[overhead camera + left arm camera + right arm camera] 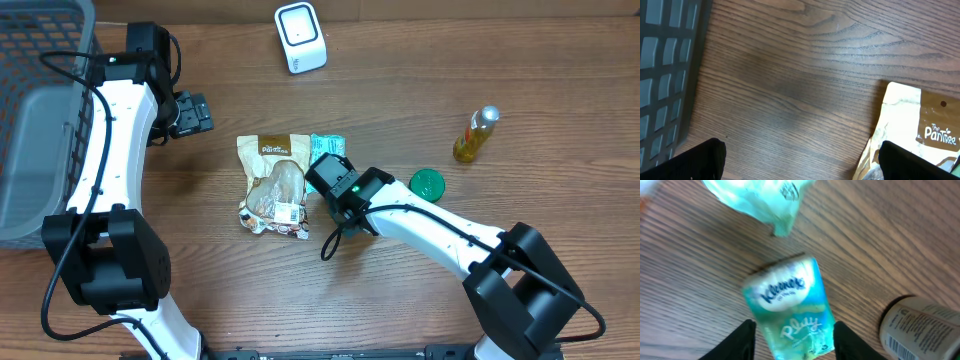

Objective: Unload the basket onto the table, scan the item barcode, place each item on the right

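- Overhead: right tool (328, 172) is low beside the snack bag (275, 185), with the scanner (300, 38) well beyond it. Left tool (192, 112) is off to the side, wide open.
- Left wrist: just bare surface (790, 75) between its fingers (695, 162), so I'd guess it's idle.
- Right wrist: Kleenex pack (790, 310) sits between the fingers (745, 340), probably headed for the scanner. Too blurry to tell if it's clamped.

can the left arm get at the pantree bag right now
Probably yes: the left arm has its jaws wide open, the pantree bag lies flat just beyond them, and only bare table lies between.

Overhead looks straight down; the close left wrist view shares its snack pouch (272, 185).
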